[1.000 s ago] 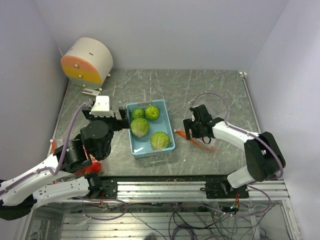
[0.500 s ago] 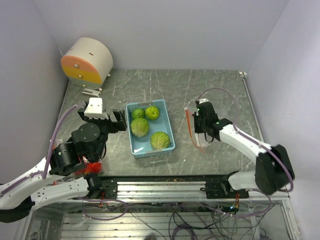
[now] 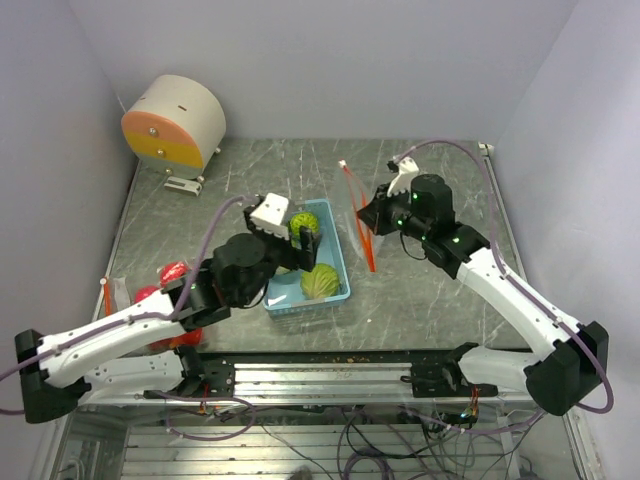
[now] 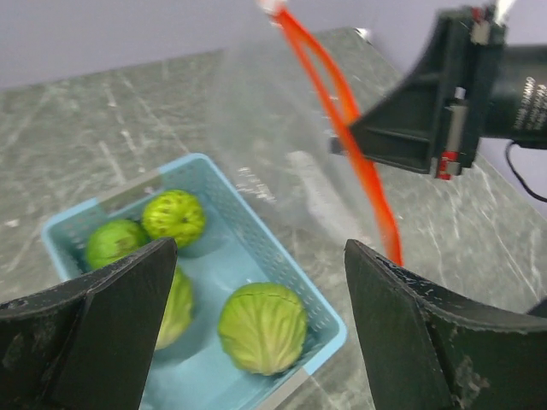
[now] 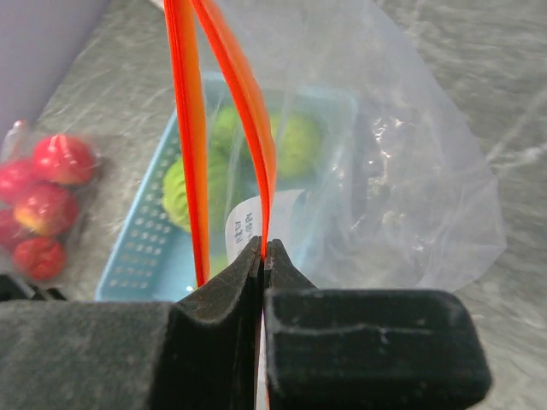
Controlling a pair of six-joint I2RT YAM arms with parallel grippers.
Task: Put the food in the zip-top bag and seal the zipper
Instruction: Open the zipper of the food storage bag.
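Several green pieces of the food lie in the light blue basket; from the left wrist I see them below me. Red fruits lie at the table's left edge, also visible to the right wrist. My right gripper is shut on the zipper, its jaws pinching one red-orange strip. The clear zip-top bag hangs in the air right of the basket with its mouth gaping. My left gripper hovers open over the basket, holding nothing.
A round cream and orange device stands at the back left corner. The red fruits seem wrapped in clear plastic. Purple cables loop off both arms. Walls close the table on three sides.
My right gripper shut on the zipper and lifted the bag off the table, moving it back and left. My left arm swung right, from beside the basket to above it.
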